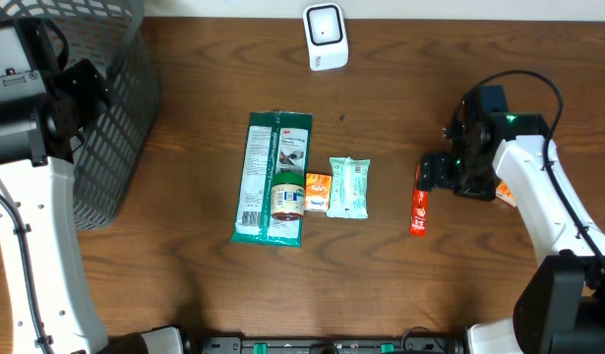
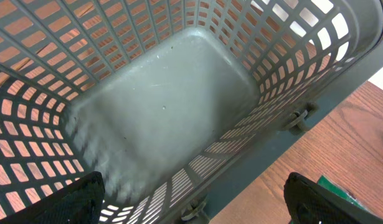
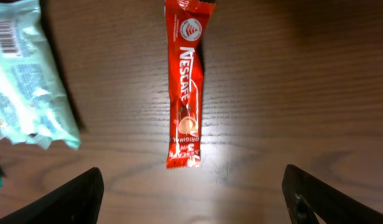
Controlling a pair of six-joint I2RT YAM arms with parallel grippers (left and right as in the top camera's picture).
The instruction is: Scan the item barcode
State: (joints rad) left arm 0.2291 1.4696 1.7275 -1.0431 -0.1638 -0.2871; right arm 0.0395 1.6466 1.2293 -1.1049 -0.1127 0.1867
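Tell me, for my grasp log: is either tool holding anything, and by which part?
Nothing is held. The right tool stands open above the red Nescafe sachet; the left tool is open over the basket.

Red sachet (image 3: pixel 186 81) brand: "NESCAFE", white letters running along its length.
Red sachet lower end: "ORIGINAL".
Pale green packet (image 3: pixel 26 74): small print, not readable.
Long green package (image 1: pixel 272 177): label text too small to read.

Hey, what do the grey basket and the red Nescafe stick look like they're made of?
Basket: probably moulded plastic, matte grey; slotted lattice walls, scuffed solid floor. Stick: thin printed film, plastic or foil-lined, I can't tell which; slightly glossy, flat, with sealed ends.
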